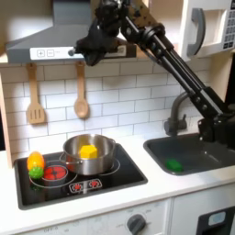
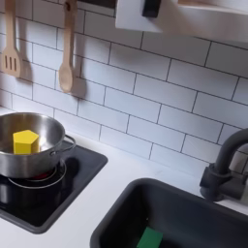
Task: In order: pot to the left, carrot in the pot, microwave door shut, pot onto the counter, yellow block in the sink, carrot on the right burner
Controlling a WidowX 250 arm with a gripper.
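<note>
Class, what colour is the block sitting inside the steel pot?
Yellow. The yellow block lies in the pot, clearest in the second exterior view.

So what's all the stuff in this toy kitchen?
pot: one, shiny steel, on the black cooktop's burner at the first exterior view's right
yellow block: one, yellow, inside the pot
carrot: one, orange-yellow with a green tip, on the burner at the first exterior view's left
cooktop: one, black
sink: one, dark grey, with a dark faucet
green piece: one, flat, lying in the sink
spatula and spoon: one each, wooden, hanging on the white tile wall
microwave door: one, white-framed, up high
counter: one, pale cream
gripper: one, black, raised high above the cooktop
</note>
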